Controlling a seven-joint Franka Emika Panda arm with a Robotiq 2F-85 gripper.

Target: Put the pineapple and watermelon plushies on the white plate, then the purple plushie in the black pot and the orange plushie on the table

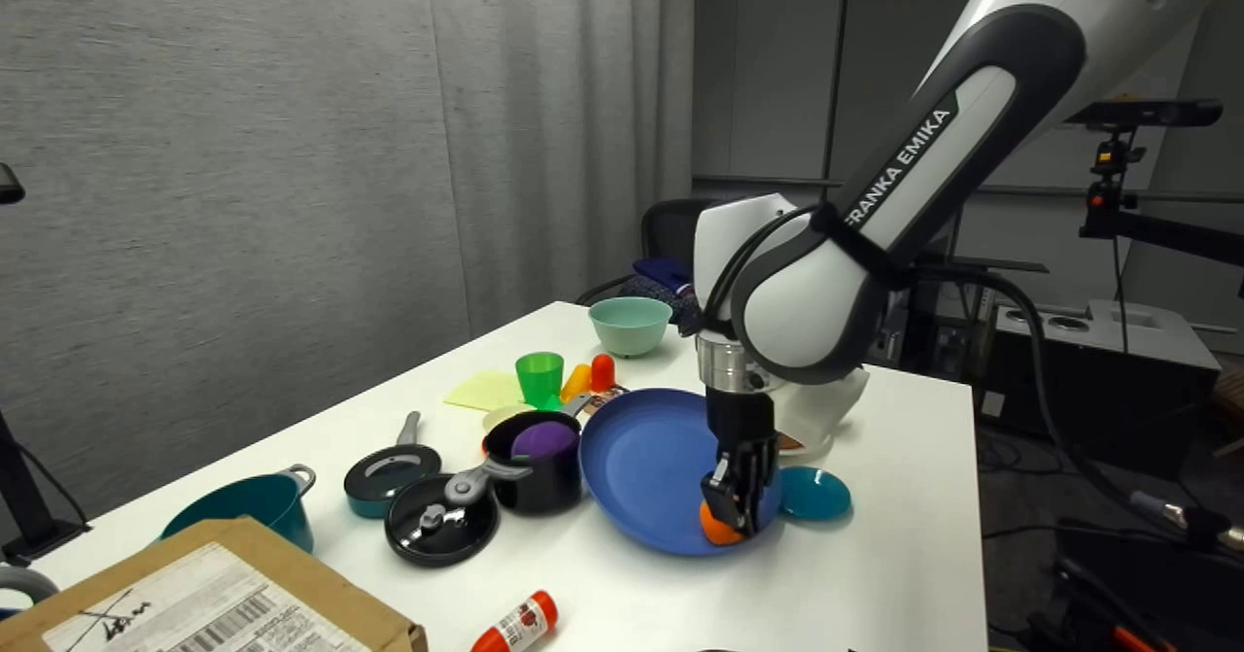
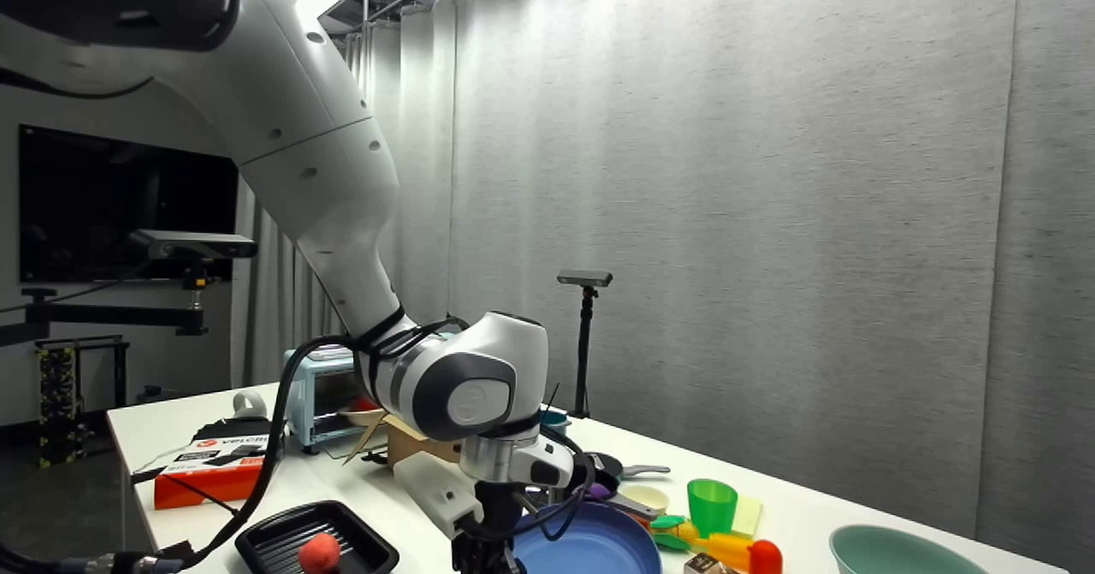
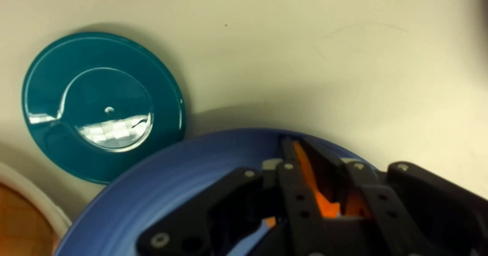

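Observation:
My gripper (image 1: 736,508) points down at the near edge of a large blue plate (image 1: 646,467). Its fingers are closed around an orange plushie (image 1: 717,528). In the wrist view the orange plushie (image 3: 326,204) shows between the two fingers (image 3: 297,145), over the blue plate (image 3: 213,149); most of it is hidden by them. In an exterior view the gripper (image 2: 488,557) is cut off by the bottom edge. The purple plushie (image 1: 544,440) sits inside the black pot (image 1: 540,497), left of the blue plate. I cannot make out the pineapple plushie, the watermelon plushie or a white plate.
A teal plate (image 3: 103,111) lies beside the blue plate, near a white-rimmed round thing (image 3: 38,195). A black lid (image 1: 442,526), small pan (image 1: 389,477), green cup (image 1: 540,376) and mint bowl (image 1: 630,322) stand around. A black grill tray (image 2: 368,548) holds a red ball (image 2: 319,553).

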